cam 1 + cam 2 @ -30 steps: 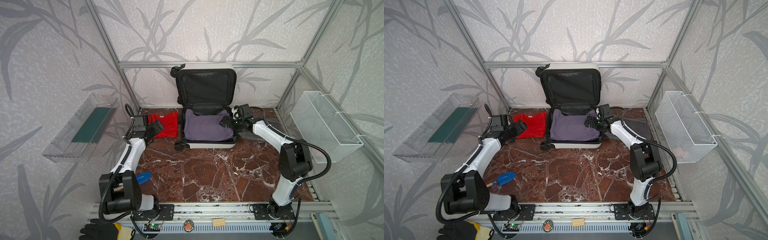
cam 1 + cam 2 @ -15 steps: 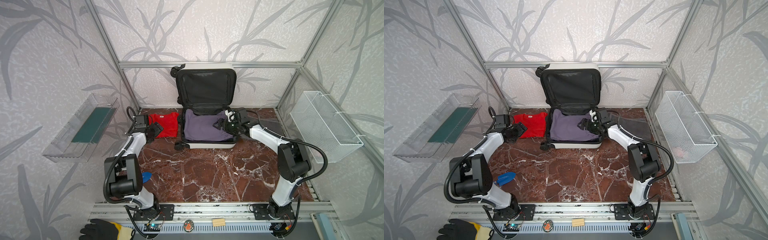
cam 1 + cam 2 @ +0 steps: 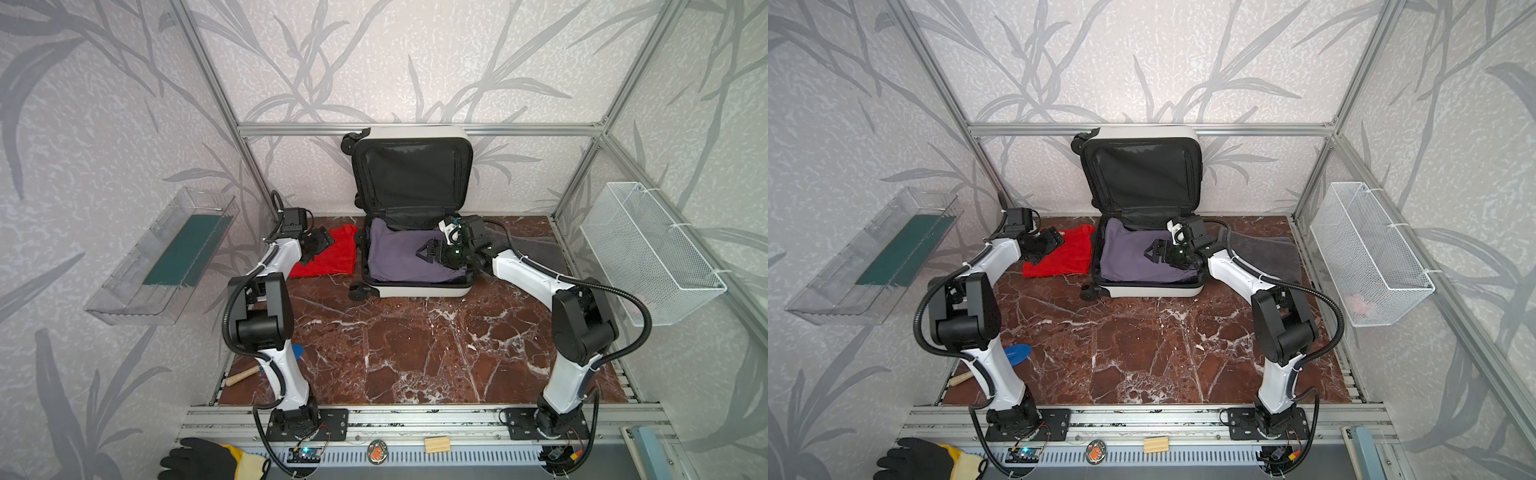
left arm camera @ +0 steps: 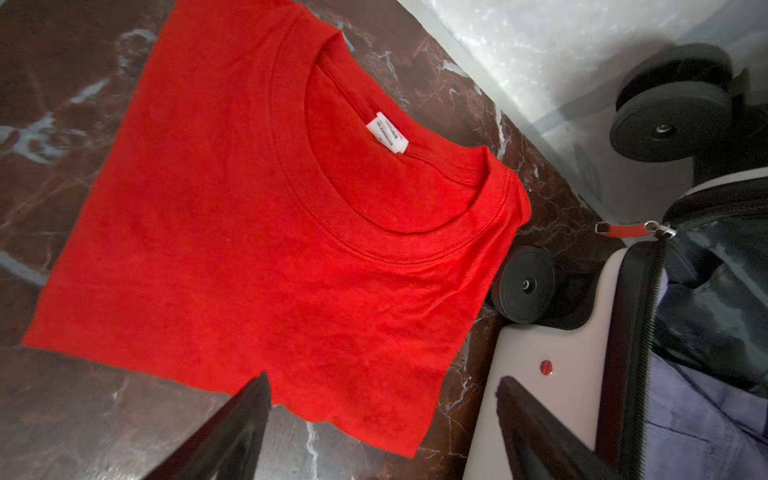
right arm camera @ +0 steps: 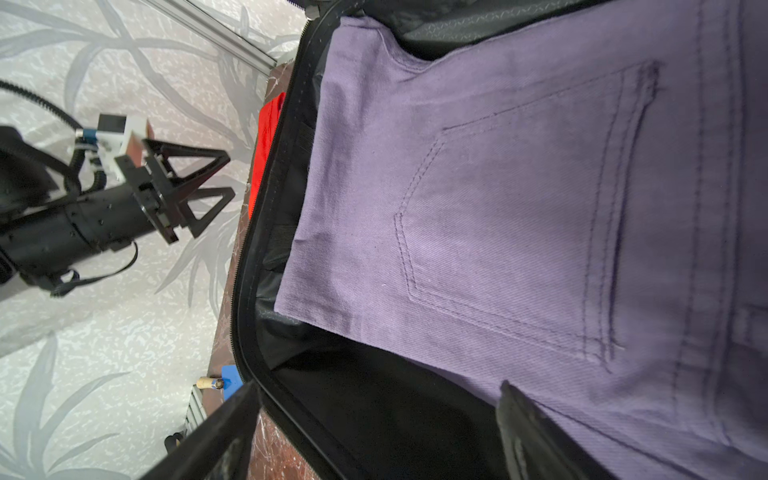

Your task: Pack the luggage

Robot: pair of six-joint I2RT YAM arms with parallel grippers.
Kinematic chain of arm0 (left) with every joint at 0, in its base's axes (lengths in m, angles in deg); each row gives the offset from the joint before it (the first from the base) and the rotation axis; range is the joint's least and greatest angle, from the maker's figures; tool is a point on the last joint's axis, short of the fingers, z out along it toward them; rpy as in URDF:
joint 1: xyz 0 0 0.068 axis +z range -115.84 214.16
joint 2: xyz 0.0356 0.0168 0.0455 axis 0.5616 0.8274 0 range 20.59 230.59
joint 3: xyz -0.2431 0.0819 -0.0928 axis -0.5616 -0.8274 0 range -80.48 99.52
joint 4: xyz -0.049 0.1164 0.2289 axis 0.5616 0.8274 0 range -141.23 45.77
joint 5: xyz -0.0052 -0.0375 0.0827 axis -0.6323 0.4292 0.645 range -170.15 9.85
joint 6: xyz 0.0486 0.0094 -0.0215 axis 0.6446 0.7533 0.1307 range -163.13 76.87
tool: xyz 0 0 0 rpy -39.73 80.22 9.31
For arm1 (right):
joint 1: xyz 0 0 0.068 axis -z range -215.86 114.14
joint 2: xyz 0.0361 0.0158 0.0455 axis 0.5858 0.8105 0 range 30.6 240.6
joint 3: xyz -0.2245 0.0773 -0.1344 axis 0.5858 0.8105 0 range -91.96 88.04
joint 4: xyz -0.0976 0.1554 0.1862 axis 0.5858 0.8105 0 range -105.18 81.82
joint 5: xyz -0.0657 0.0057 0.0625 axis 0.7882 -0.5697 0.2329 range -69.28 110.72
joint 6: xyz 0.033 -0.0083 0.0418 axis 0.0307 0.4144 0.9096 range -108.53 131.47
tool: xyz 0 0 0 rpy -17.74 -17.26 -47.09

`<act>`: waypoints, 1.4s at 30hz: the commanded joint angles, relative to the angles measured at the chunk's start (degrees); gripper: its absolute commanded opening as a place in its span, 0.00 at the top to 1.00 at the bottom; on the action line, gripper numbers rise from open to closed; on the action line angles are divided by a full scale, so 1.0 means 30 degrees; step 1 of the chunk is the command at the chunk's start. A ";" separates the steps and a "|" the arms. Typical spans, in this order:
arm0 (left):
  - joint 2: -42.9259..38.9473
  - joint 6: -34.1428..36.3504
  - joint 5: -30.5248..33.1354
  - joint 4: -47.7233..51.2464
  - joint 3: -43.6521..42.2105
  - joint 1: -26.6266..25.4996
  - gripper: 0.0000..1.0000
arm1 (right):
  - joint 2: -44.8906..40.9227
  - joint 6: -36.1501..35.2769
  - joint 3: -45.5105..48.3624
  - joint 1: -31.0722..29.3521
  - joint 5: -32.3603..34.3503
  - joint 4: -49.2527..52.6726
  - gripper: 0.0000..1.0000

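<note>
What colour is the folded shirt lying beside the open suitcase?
The shirt is bright red with a white neck label; the left wrist view shows it best.

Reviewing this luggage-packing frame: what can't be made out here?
Pinkish thing in the white wire basket: too small, behind mesh, in a top view.
Blue tool with wooden handle: middle hidden by the left arm, in both top views.
Grey cloth beside the white hard-shell luggage: partly covered by the right arm.
White label on the red T-shirt: print blurred, left wrist view.

The marble tabletop (image 3: 415, 353) bears the open luggage (image 3: 415, 291), a red T-shirt (image 3: 332, 257), a grey cloth (image 3: 536, 249) and a blue trowel (image 3: 1017, 355).
</note>
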 commanded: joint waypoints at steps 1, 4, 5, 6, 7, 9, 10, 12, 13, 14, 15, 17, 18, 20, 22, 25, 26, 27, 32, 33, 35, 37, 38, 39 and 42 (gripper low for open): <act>0.1363 0.1224 0.0725 0.1574 0.1708 -0.0156 0.13 | -0.0991 -0.0795 -0.0518 0.0090 0.0273 0.1060 0.11; 0.2791 0.1349 0.0804 0.2163 0.3282 -0.0295 0.13 | -0.1258 -0.0979 -0.0434 0.0076 0.0626 0.1383 0.11; 0.3264 0.1409 0.0811 0.2376 0.3802 -0.0395 0.13 | -0.1333 -0.1027 -0.0360 0.0070 0.0651 0.1441 0.11; 0.3630 0.1422 0.0796 0.2559 0.4247 -0.0486 0.13 | -0.1390 -0.0991 -0.0321 0.0069 0.0700 0.1470 0.11; 0.4030 0.1514 0.0839 0.2768 0.4674 -0.0586 0.13 | -0.1451 -0.0983 -0.0285 0.0072 0.0726 0.1492 0.11; 0.4623 0.1497 0.0955 0.2934 0.5198 -0.0742 0.13 | -0.1538 -0.0948 -0.0254 0.0080 0.0757 0.1546 0.11; 0.4846 0.1410 0.0957 0.2914 0.5262 -0.0799 0.13 | -0.1567 -0.0922 -0.0254 0.0069 0.0785 0.1584 0.11; 0.5072 0.1144 0.0934 0.2743 0.5135 -0.0827 0.13 | -0.1612 -0.0947 -0.0298 0.0070 0.0833 0.1674 0.11; 0.5107 0.1025 0.0937 0.2555 0.4905 -0.0846 0.13 | -0.1574 -0.0984 -0.0363 0.0083 0.0888 0.1748 0.11; 0.5082 0.0955 0.0935 0.2393 0.4647 -0.0834 0.13 | -0.1546 -0.1033 -0.0407 0.0080 0.0981 0.1834 0.11; 0.5053 0.0896 0.0940 0.2259 0.4406 -0.0826 0.13 | -0.1513 -0.1064 -0.0480 0.0083 0.1081 0.1904 0.11; 0.4963 0.0896 0.0957 0.2149 0.3972 -0.0826 0.13 | -0.1411 -0.1145 -0.0645 0.0083 0.1373 0.2153 0.11; 0.4910 0.0921 0.0948 0.2117 0.3789 -0.0827 0.13 | -0.1365 -0.1141 -0.0690 0.0069 0.1423 0.2228 0.11; 0.4801 0.0959 0.0973 0.2118 0.3360 -0.0836 0.13 | -0.1335 -0.1125 -0.0752 0.0069 0.1531 0.2268 0.11; 0.4622 0.0958 0.1015 0.2174 0.2954 -0.0827 0.13 | -0.1333 -0.1037 -0.0752 0.0077 0.1575 0.2262 0.11; 0.4097 0.0954 0.1182 0.2006 0.2006 -0.0830 0.13 | -0.1472 -0.0926 -0.0622 0.0077 0.1572 0.2183 0.11; 0.3881 0.0964 0.1242 0.1988 0.1613 -0.0800 0.13 | -0.1534 -0.0893 -0.0552 0.0079 0.1558 0.2123 0.11; 0.3654 0.0954 0.1275 0.1889 0.1227 -0.0792 0.13 | -0.1618 -0.0861 -0.0490 0.0092 0.1578 0.2065 0.11; 0.2168 0.0529 0.1437 0.1279 -0.1457 -0.0590 0.13 | -0.2091 -0.0570 0.0047 0.0042 0.1508 0.1709 0.11; 0.1818 0.0379 0.1440 0.1161 -0.2005 -0.0537 0.13 | -0.2205 -0.0536 0.0132 0.0046 0.1514 0.1655 0.11; 0.1013 -0.0027 0.1398 0.0808 -0.3320 -0.0430 0.13 | -0.2405 -0.0512 0.0298 -0.0018 0.1522 0.1563 0.11; 0.0207 -0.0442 0.1409 0.0603 -0.4539 -0.0403 0.13 | -0.2505 -0.0510 0.0432 -0.0149 0.1522 0.1555 0.11; -0.0254 -0.0655 0.1520 0.0580 -0.5172 -0.0414 0.13 | -0.2505 -0.0534 0.0476 -0.0249 0.1517 0.1544 0.11; -0.0662 -0.0824 0.1676 0.0633 -0.5651 -0.0391 0.13 | -0.2505 -0.0537 0.0520 -0.0326 0.1509 0.1588 0.11; -0.2142 -0.1476 0.2177 0.0652 -0.7512 -0.0361 0.13 | -0.2505 -0.0567 0.0679 -0.0655 0.1546 0.1559 0.11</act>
